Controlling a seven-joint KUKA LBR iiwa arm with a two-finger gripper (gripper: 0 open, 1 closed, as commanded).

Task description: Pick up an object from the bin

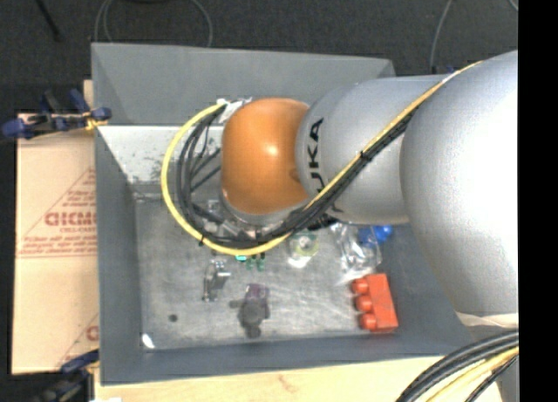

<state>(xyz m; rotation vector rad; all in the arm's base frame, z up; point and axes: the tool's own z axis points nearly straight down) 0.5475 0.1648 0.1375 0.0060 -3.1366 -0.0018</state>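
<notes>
The grey metal bin (118, 243) has sloping walls and a flat, scuffed floor. Near the floor's lower right corner, as the camera sees it, lies a red plastic block with round studs (375, 302). Just above it lie a crumpled piece of clear plastic (356, 250) and a small blue thing (381, 235). Near the middle of the lower edge sits a small dark purplish-grey lump (253, 306), with a small grey metallic piece (214, 281) up and to its left. A tiny white scrap (146, 340) lies in the lower left corner.

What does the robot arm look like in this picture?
The arm is a thick, rounded silver-grey tube with black KUKA lettering near the wrist. A smooth orange dome-shaped cover caps the wrist. A yellow cable runs along the arm and loops round the cover, with a bundle of black cables beside it.
</notes>
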